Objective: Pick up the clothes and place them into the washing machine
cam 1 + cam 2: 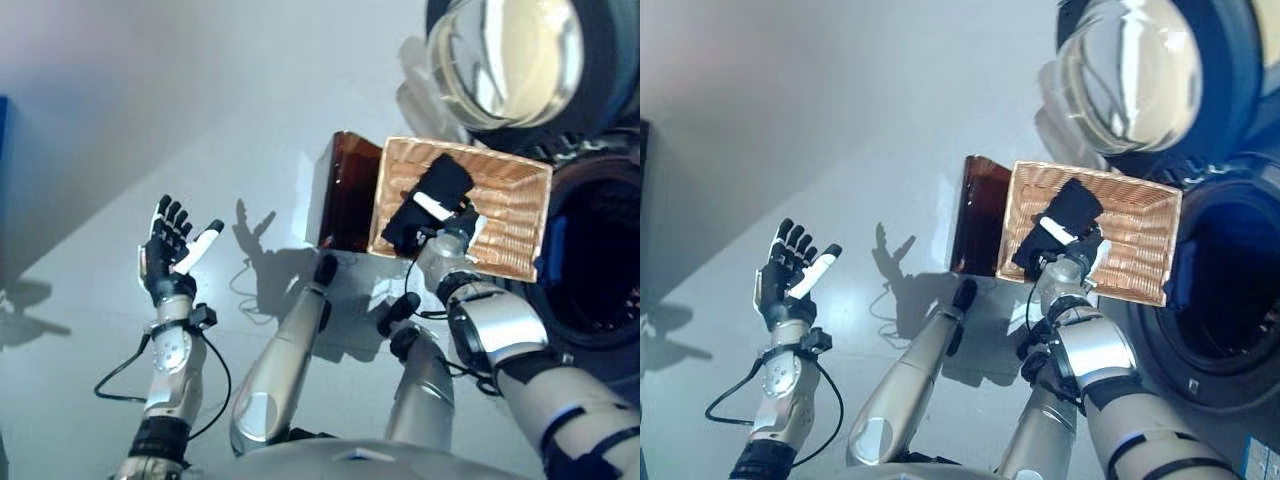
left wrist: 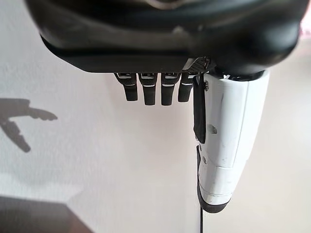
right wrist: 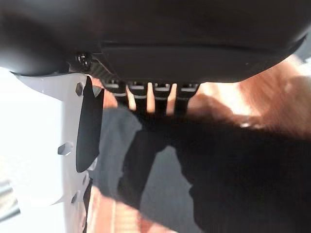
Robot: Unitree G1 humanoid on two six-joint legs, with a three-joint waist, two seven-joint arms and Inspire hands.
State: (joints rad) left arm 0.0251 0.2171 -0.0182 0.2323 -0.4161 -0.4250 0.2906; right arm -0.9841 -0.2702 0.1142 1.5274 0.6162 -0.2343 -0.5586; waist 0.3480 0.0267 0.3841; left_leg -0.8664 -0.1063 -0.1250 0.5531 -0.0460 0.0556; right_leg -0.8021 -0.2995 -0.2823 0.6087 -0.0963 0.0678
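The left hand hangs empty over bare floor with fingers straight and spread, while the right hand reaches into the one wicker basket, its fingers straight just above the one dark garment, so nothing is grasped yet and the washing machine drum beyond looks unloaded.
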